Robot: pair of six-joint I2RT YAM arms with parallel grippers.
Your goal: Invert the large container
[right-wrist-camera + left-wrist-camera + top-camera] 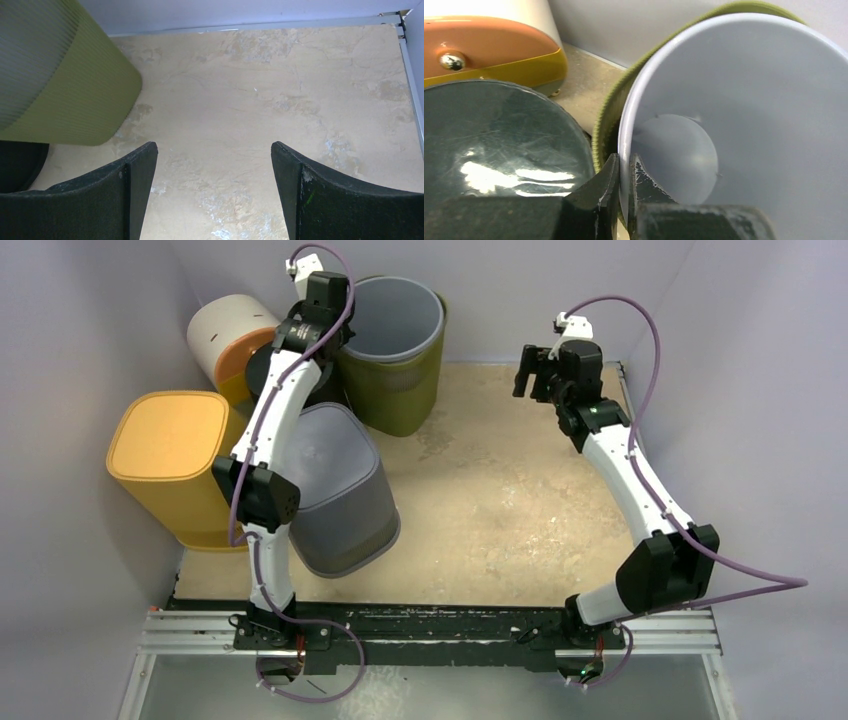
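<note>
While the left gripper [624, 172] pinches the smooth grey rim [625, 120], seemingly a liner's, of the round, ribbed green bin [405, 395] standing upright at the back, the right gripper [214, 165] gapes wide; it hangs empty over the mottled beige table [250, 90].

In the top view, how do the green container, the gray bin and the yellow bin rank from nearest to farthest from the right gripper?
1. green container, at the back, centre-left.
2. gray bin, nearer the front, left of centre.
3. yellow bin, at the far left.

Large olive container [398, 392], grey inside, upright, back-left.
</note>
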